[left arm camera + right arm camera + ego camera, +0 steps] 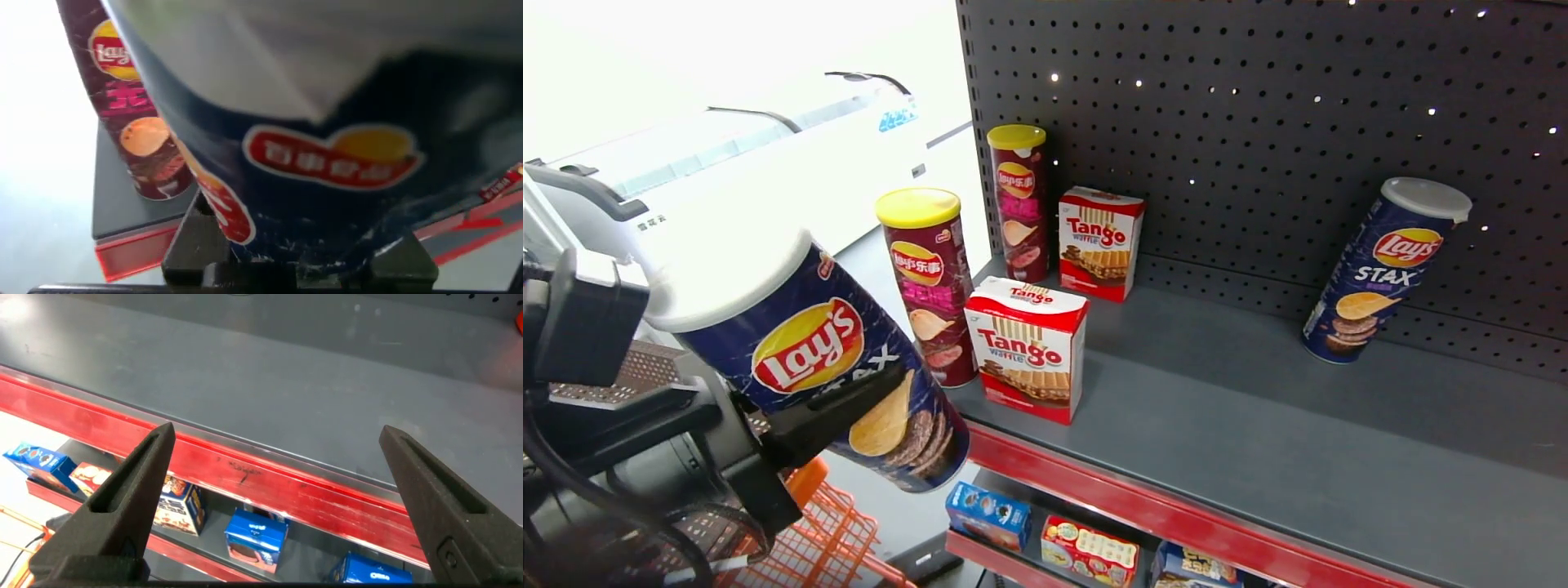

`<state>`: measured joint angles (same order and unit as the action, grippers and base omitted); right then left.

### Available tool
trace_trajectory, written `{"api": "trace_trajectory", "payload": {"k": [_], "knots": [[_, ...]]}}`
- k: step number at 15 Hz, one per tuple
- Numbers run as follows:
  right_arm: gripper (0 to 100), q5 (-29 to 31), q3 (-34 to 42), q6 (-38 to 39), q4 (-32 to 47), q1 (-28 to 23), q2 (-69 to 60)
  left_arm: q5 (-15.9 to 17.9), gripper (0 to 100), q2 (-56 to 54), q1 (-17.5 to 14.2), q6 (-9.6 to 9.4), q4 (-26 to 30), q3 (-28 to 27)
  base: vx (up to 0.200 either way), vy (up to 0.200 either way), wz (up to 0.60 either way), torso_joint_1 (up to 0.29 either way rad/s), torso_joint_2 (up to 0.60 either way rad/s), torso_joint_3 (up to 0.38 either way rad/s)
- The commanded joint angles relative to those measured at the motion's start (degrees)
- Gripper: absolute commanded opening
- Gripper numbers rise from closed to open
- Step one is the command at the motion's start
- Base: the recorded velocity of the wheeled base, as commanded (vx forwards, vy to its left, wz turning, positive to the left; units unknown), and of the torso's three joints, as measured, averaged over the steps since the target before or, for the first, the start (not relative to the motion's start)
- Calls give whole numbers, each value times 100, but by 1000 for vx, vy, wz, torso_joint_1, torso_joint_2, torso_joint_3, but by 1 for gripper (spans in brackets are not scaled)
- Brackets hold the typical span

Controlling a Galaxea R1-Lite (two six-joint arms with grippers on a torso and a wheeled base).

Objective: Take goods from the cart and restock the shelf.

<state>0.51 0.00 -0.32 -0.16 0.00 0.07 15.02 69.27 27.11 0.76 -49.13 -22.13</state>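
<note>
My left gripper (809, 408) is shut on a dark blue chip can with a white lid (800, 351), held tilted at the lower left, off the front left corner of the grey shelf (1241, 425). The same blue can (327, 155) looms close in the left wrist view, its sides between the black fingers (192, 249). Another blue can (1384, 273) stands in front of the pegboard at the shelf's right. My right gripper (278, 498) is open with nothing in it, hovering over the shelf's red front edge (245, 469).
Two maroon chip cans with yellow lids (927, 282) (1019, 200) and two red-and-white wafer boxes (1029, 351) (1098, 243) stand on the shelf's left. An orange wire cart (825, 539) sits below left. A lower shelf holds small boxes (1086, 551). The shelf's middle is bare.
</note>
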Motion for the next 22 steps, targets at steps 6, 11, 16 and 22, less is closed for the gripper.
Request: {"api": "trace_trajectory", "payload": {"k": [6,11,16,22], "knots": [[100,2,0,-3,-2,0,1,19,0,131,681,-40,624,-284,0,0,0,0,0,0],[100,2,0,-3,-2,9,10,19,0,351,1349,-49,589,-380,0,0,0,0,0,0],[100,2,0,-3,-2,9,1,388,0,526,1543,-93,562,-486,0,0,-240,2,2,2],[100,2,0,-3,-2,9,1,432,0,632,1543,-102,553,-591,0,0,-600,3,5,2]]}}
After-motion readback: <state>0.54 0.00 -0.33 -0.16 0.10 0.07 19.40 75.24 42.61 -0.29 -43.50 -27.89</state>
